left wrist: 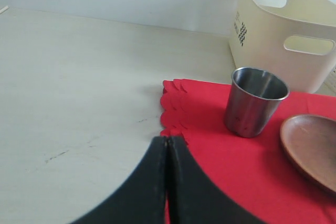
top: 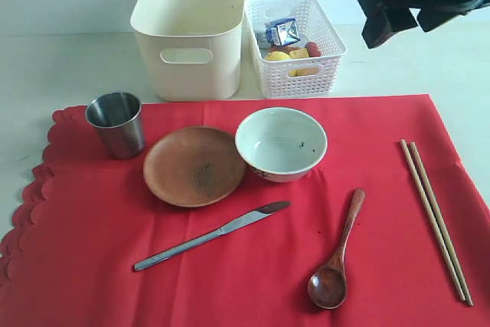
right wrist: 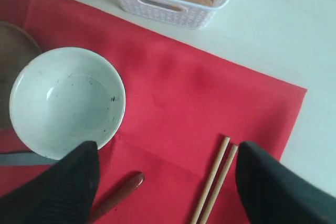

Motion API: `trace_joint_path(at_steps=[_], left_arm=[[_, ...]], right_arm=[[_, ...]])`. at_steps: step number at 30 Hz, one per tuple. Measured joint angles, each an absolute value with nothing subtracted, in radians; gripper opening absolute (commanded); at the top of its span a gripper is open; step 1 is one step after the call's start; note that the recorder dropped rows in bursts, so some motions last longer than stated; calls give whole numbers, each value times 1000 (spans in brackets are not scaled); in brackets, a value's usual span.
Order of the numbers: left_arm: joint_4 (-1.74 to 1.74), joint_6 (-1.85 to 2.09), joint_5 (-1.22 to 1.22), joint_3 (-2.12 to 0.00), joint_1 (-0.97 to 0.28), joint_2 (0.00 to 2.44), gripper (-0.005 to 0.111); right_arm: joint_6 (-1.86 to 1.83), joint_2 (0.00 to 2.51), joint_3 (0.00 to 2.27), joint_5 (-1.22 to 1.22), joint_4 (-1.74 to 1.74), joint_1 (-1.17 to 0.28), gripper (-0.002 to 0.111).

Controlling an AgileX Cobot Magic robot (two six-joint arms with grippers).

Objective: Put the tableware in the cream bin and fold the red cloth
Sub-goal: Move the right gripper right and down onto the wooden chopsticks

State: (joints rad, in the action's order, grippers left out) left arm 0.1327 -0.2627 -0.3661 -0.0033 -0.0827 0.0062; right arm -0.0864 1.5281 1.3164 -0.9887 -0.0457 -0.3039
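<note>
Taking the red cloth (top: pixel 253 266) as the dial: nearest, a dark glossy wooden spoon (top: pixel 337 254) is lying at 5 o'clock, a slim steel knife (top: pixel 210 237) at 7, and a pair of pale wooden chopsticks (top: pixel 435 220) at 3. The right gripper (right wrist: pixel 165 150) is hanging above with its black fingers (right wrist: pixel 68 187) spread wide; the chopstick ends and the spoon's handle tip are showing in the gap between them, untouched. Farther off, the round matte brown plate (top: pixel 191 166) is sitting just beside the glazed white bowl (top: pixel 280 143), and the brushed steel cup (top: pixel 116 124) is standing at 10. The left gripper (left wrist: pixel 168 141) is pressing its fingers together over the scalloped hem, short of the cup. Farthest, the smooth-walled cream bin (top: pixel 187 32) is standing off the cloth at 11.
</note>
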Motion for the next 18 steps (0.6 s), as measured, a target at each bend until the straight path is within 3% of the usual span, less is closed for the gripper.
trace_joint_path(at_steps=[9, 18], left_arm=[[133, -263, -366, -3, -83, 6, 0], [133, -263, -366, -3, -83, 6, 0]], right_arm=[[-71, 1499, 1118, -962, -23, -304, 61], [31, 1499, 977, -878, 67, -297, 61]])
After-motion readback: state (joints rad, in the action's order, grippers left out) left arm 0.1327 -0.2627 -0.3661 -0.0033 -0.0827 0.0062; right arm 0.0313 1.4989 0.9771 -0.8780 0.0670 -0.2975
